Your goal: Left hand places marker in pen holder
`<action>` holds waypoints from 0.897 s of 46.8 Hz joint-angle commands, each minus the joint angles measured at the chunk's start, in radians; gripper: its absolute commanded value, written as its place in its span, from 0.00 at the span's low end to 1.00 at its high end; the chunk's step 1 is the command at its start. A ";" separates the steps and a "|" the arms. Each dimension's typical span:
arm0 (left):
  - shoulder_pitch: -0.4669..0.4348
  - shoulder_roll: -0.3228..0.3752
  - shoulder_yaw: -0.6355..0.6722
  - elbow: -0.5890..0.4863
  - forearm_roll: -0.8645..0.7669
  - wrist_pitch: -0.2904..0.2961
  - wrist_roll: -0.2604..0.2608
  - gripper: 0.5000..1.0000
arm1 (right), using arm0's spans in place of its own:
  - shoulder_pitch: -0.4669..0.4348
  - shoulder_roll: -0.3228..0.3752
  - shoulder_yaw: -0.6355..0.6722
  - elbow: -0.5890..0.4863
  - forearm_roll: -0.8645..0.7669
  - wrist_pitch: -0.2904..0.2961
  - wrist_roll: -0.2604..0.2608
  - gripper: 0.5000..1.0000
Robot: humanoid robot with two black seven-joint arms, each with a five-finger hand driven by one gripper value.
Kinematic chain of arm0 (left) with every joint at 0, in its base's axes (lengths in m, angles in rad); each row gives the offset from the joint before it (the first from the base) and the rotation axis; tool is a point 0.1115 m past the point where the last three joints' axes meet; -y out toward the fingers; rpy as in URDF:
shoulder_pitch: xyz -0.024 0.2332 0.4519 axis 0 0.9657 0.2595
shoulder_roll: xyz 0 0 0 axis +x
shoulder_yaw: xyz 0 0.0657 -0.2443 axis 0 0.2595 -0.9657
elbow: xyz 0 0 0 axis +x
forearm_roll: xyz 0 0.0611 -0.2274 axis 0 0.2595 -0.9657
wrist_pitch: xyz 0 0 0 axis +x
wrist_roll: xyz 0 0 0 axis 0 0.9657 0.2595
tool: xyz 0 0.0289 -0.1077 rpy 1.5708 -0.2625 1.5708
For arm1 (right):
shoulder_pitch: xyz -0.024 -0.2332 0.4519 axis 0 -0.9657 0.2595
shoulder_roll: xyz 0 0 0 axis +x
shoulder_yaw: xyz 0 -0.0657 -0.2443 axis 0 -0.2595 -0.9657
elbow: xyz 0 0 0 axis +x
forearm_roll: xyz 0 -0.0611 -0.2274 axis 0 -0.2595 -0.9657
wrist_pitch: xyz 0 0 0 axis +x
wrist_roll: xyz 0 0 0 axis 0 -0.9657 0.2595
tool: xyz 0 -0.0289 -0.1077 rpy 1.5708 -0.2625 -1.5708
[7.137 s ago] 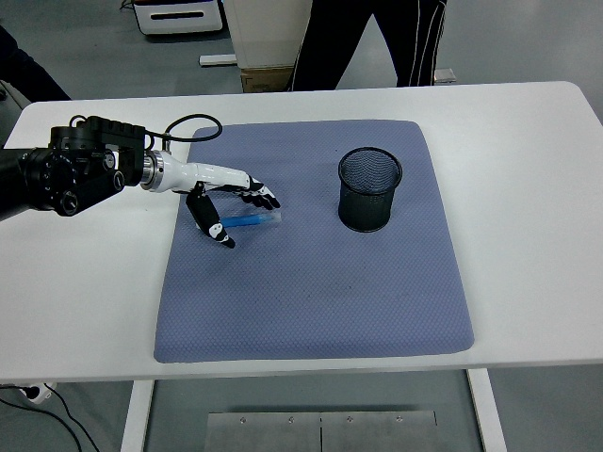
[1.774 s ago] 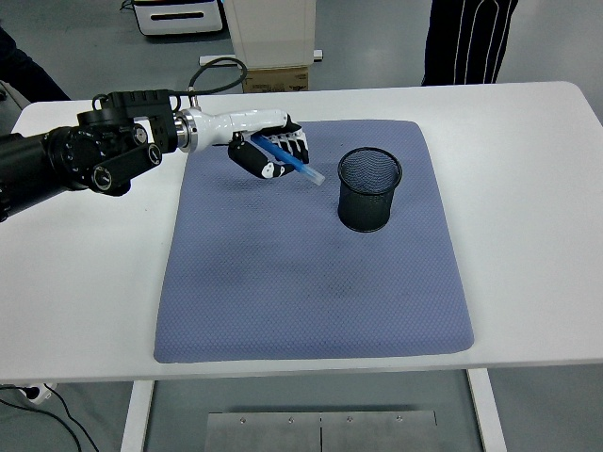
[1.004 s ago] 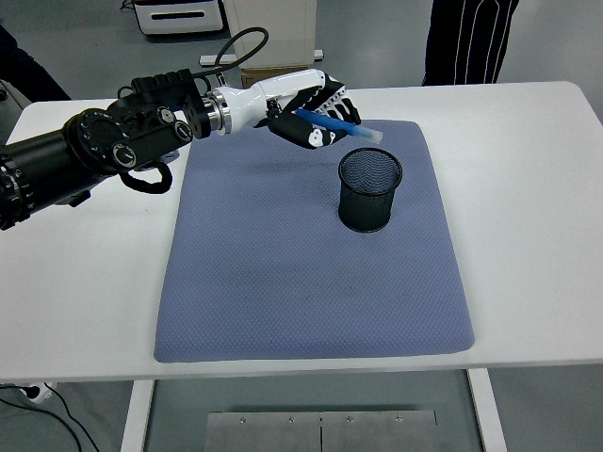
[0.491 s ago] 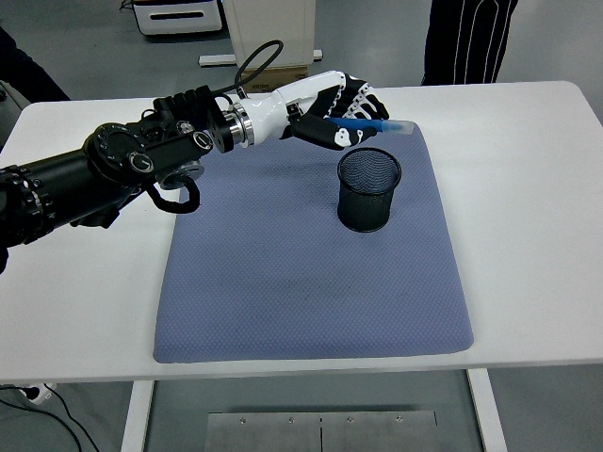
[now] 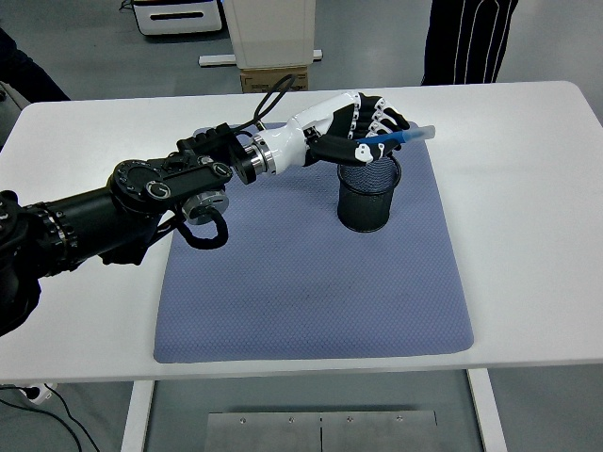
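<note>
My left hand reaches in from the left and is shut on a blue marker with a clear cap end. It holds the marker nearly level, tip pointing right, just above the rim of the black mesh pen holder. The holder stands upright on the blue-grey mat, at its back right. The right arm is out of view.
The mat lies in the middle of the white table. A person's legs stand behind the table's far edge at the right. A cardboard box sits on the floor behind the table.
My left hand has carried the marker right and slightly nearer, from behind the holder's left side to directly over its opening. The arm has stretched further across the mat.
</note>
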 commanded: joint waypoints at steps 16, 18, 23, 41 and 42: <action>0.068 -0.030 -0.065 0.002 -0.032 0.011 -0.017 0.09 | 0.000 0.000 0.000 0.000 0.000 0.000 0.000 1.00; 0.069 -0.028 -0.065 0.002 -0.052 0.009 -0.017 0.09 | 0.000 0.000 0.000 0.000 0.000 0.000 0.000 1.00; 0.071 -0.028 -0.065 0.003 -0.084 0.009 -0.020 0.10 | 0.000 0.000 0.000 0.000 0.000 0.000 0.000 1.00; 0.072 -0.045 -0.066 0.005 -0.094 0.012 -0.026 0.45 | 0.000 0.000 0.000 0.000 0.000 0.000 0.000 1.00; 0.072 -0.045 -0.066 0.005 -0.098 0.012 -0.026 0.51 | 0.000 0.000 0.000 0.000 0.000 0.000 0.000 1.00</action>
